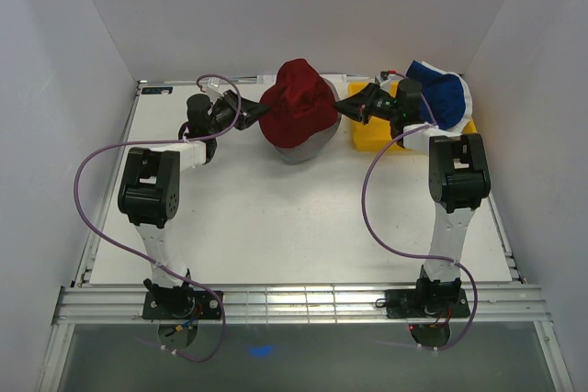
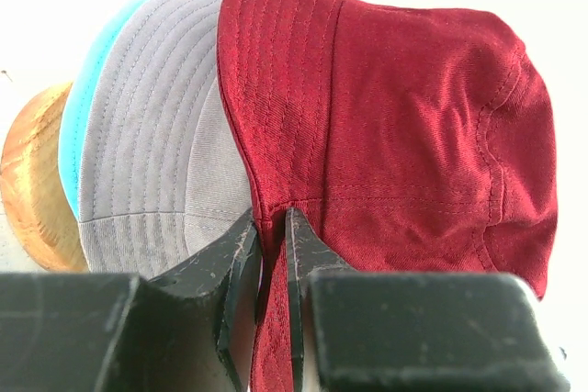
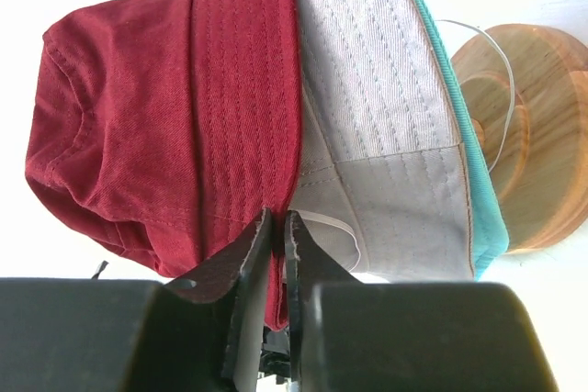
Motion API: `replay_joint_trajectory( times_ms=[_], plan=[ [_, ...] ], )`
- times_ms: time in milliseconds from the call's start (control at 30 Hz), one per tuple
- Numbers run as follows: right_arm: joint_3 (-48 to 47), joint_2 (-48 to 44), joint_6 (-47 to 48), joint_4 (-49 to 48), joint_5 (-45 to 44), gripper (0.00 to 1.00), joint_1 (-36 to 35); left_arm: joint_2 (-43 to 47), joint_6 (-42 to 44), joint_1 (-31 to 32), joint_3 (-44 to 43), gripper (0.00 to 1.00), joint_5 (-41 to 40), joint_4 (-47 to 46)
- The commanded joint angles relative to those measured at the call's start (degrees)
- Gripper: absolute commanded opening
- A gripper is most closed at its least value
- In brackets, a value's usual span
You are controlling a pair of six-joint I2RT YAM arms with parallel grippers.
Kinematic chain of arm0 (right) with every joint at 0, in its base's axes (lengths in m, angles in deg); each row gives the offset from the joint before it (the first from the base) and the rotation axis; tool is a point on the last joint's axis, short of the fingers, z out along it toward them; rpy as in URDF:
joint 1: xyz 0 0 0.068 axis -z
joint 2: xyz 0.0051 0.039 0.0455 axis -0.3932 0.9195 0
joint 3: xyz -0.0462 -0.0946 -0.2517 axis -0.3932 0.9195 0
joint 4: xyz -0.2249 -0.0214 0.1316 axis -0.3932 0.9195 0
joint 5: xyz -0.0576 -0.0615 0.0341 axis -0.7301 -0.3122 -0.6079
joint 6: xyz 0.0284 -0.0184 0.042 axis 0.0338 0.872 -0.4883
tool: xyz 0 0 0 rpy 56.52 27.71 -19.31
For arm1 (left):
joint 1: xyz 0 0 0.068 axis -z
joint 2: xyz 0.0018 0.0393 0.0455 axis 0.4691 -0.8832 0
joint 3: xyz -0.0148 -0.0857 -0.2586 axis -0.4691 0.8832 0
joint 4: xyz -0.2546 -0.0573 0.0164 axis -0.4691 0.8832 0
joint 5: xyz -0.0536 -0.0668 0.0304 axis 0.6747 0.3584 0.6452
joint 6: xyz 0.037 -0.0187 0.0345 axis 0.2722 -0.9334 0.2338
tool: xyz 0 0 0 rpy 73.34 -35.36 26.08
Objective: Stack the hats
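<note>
Rail (image 1: 294, 302), white table (image 1: 303, 227), red hat (image 1: 296, 103), white walls (image 1: 276, 6)

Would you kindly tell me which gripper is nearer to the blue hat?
Right. The right gripper grips the red hat on the side facing the blue hat; the left gripper grips its opposite side, farther away.

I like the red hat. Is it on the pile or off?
On: the dark red hat sits over the grey hat.

A pile of hats (image 1: 296, 115) sits on the stand (image 3: 524, 135) at the back of the surface (image 1: 276, 227), with more hats (image 1: 441, 94) in the tray (image 1: 372, 135) to its right.
</note>
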Motion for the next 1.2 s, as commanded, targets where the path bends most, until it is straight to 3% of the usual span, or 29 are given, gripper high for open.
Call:
replay_joint_trajectory(
  times_ms=[0,267,733,1000,1167],
  plan=[
    [0.05,0.20,-0.40,-3.77,0.76,0.14,-0.36,1.53,1.58,-0.58,0.21,0.27,-0.49,0.88],
    [0.05,0.20,4.51,2.02,-0.82,0.08,-0.01,1.53,2.81,-0.67,0.56,0.28,-0.84,2.02],
    [-4.96,0.29,22.88,26.09,-6.88,0.08,1.40,1.18,3.16,-2.60,1.80,0.28,-0.75,2.11],
    [-8.12,0.46,28.60,32.61,-10.05,0.08,1.31,-0.93,1.76,-2.52,0.22,0.14,-0.84,2.11],
    [-10.58,0.73,29.74,34.46,-10.23,0.08,1.13,-2.07,0.71,-2.43,-1.71,0.10,-0.31,1.33]
  ],
)
